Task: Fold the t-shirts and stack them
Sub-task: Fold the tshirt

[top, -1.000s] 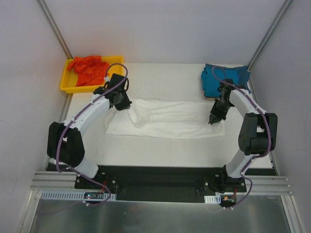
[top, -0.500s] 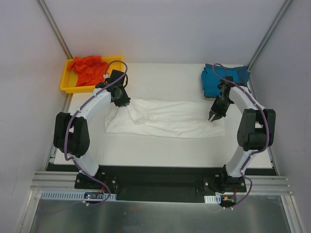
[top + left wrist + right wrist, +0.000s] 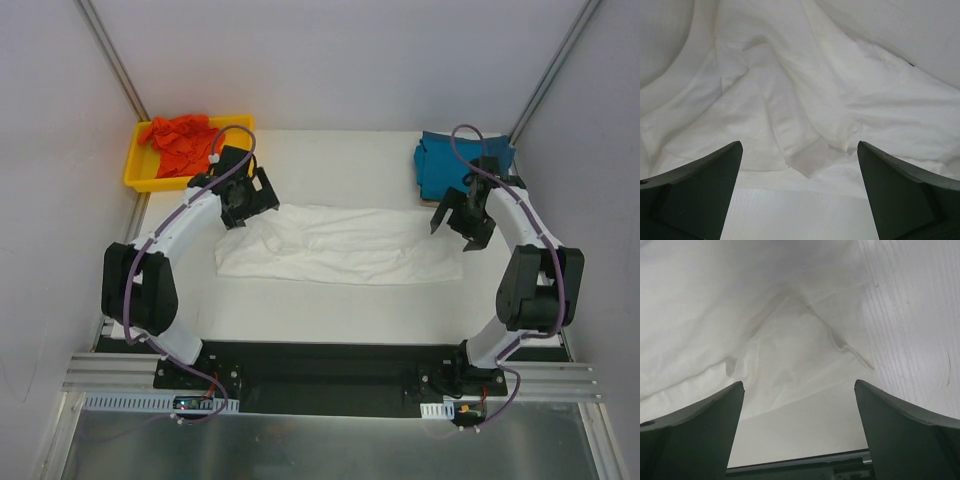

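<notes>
A white t-shirt point(image 3: 340, 245) lies crumpled in a long band across the middle of the table. My left gripper point(image 3: 255, 208) hovers open over its left end, nothing between the fingers; the left wrist view shows wrinkled white t-shirt folds point(image 3: 805, 90) beyond the left gripper point(image 3: 799, 145). My right gripper point(image 3: 458, 228) stands open over the shirt's right end, also empty. Ahead of the right gripper point(image 3: 799, 384), the right wrist view shows a white t-shirt corner point(image 3: 790, 340) on the table. A folded teal-blue t-shirt point(image 3: 445, 168) rests at the back right. An orange-red t-shirt point(image 3: 180, 143) is bunched at the back left.
The orange-red shirt fills a shallow yellow tray point(image 3: 160, 185) at the table's back left corner. Grey walls close in on both sides and behind. The white table point(image 3: 330, 310) shows bare in front of the white shirt, up to the black base rail point(image 3: 320, 365).
Both grippers have opened and let go of the white t-shirt's ends. The right one has lifted slightly, and the shirt has settled flat on the table.
</notes>
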{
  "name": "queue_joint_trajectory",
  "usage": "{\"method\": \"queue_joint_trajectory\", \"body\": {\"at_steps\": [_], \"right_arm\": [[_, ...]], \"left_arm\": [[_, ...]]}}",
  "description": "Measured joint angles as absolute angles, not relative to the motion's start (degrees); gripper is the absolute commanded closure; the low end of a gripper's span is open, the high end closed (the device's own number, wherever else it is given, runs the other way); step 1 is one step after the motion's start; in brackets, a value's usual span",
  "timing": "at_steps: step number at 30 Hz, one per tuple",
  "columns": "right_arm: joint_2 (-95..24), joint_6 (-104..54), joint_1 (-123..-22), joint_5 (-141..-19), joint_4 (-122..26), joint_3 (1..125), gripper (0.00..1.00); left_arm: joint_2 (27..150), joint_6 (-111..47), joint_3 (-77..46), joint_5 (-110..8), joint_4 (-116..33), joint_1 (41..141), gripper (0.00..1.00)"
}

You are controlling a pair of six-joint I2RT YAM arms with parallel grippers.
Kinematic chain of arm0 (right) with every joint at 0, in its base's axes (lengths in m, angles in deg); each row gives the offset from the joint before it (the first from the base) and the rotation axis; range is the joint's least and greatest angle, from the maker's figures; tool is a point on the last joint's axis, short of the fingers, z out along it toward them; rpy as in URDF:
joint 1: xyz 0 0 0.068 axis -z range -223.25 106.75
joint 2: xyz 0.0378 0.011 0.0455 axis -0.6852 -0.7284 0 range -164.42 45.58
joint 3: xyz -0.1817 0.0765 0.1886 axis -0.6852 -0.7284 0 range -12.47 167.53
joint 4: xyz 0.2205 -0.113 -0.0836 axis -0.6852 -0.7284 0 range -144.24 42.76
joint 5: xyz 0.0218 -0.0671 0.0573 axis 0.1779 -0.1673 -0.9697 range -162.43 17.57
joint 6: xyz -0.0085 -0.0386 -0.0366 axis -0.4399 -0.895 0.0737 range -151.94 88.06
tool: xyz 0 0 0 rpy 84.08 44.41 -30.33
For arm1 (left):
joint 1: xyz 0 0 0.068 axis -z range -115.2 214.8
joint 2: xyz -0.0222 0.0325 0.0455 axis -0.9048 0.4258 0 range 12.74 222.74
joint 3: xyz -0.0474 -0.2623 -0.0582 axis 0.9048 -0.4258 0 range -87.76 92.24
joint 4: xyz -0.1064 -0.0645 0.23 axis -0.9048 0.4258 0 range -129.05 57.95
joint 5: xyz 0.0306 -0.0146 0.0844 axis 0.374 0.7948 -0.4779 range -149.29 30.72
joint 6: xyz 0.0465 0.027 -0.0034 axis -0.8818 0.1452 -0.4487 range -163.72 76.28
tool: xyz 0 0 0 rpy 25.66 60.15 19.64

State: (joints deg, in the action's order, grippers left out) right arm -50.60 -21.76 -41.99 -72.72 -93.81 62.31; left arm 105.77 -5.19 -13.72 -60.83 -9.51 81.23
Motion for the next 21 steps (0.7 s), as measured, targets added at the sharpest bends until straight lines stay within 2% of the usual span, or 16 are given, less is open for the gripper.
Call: {"method": "queue_joint_trajectory", "body": {"at_steps": [4,9,13,16,21], "right_arm": [[-43.8,-24.6,-42.1,-73.1,-92.3,56.9,0.04],[-41.7,-26.5,-42.1,-76.1,-89.2,51.7,0.04],[-41.7,-27.1,-42.1,-78.3,-87.8,51.3,0.04],[-41.6,-27.3,-42.1,-78.9,-86.9,51.3,0.04],[-41.0,-28.1,-42.1,-78.8,-86.5,50.8,0.04]], "left_arm": [[100.7,-4.3,-18.7,-57.2,-9.8,81.2,0.01],[98.8,-3.7,-24.7,-50.5,-11.4,81.7,0.02],[99.9,-3.2,-25.5,-47.1,-11.9,83.3,0.19],[101.7,-2.5,-25.5,-46.3,-13.0,84.8,0.23],[106.4,-2.3,-25.1,-46.2,-13.5,85.4,0.38]]}}
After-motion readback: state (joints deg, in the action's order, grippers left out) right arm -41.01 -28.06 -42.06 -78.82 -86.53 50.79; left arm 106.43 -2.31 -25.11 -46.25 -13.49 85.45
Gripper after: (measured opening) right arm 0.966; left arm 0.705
